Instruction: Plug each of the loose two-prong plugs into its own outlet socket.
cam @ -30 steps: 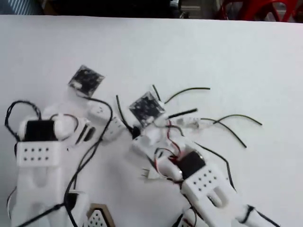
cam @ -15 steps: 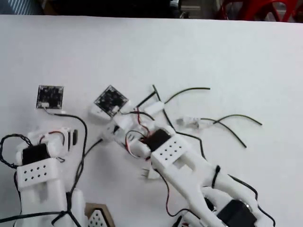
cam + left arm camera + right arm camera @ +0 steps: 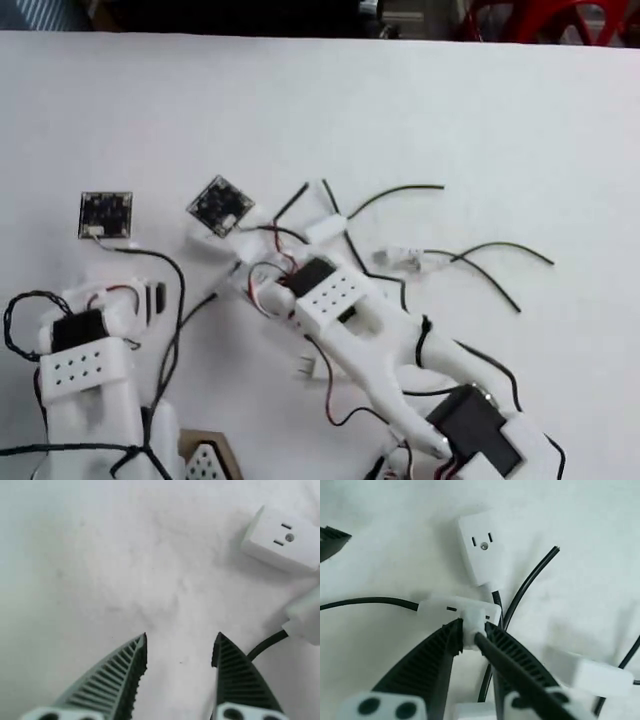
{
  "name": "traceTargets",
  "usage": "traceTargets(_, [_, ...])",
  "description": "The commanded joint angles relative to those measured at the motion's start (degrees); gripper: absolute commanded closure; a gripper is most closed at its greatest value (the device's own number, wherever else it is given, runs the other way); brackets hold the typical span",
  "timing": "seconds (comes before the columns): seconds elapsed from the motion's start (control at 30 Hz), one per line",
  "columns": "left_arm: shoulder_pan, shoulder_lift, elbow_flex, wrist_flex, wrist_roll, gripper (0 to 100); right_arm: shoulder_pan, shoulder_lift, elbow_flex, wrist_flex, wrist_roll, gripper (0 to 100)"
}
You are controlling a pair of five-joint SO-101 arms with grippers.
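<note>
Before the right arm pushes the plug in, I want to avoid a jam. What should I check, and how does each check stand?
1. Right gripper grip on the white plug: ok, jaws shut on it.
2. Outlet socket free: ok, both slots show with nothing plugged in.
3. Prongs lined up with the slots: cannot tell, the prongs are hidden.
4. Way to the socket: not ok, a slotted white block lies between plug and socket.
5. Cords clear: not ok, a black cord runs right beside the socket.
6. Left gripper free: ok, open and holding nothing.
</note>
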Motion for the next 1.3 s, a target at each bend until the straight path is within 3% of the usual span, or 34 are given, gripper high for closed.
traceTargets(0.0, [-0.4, -1.6, 0.2, -1.2, 0.5, 78, 1.5, 0.0, -3.2, -0.9, 0.4, 98.1])
traceTargets(0.63, [-0.4, -1.7, 2.2, -4.4, 0.5, 78, 3.6, 5.6, -3.6, -0.5, 0.4, 98.1])
traceTargets(0.9, [-0.4, -1.7, 2.2, -4.4, 0.5, 78, 4.0, 6.1, -10.6, 10.4, -0.1, 98.1])
traceTargets(1.27, [-0.4, -1.7, 2.2, -4.4, 0.5, 78, 3.5, 7.2, -10.7, 10.9, -4.4, 98.1])
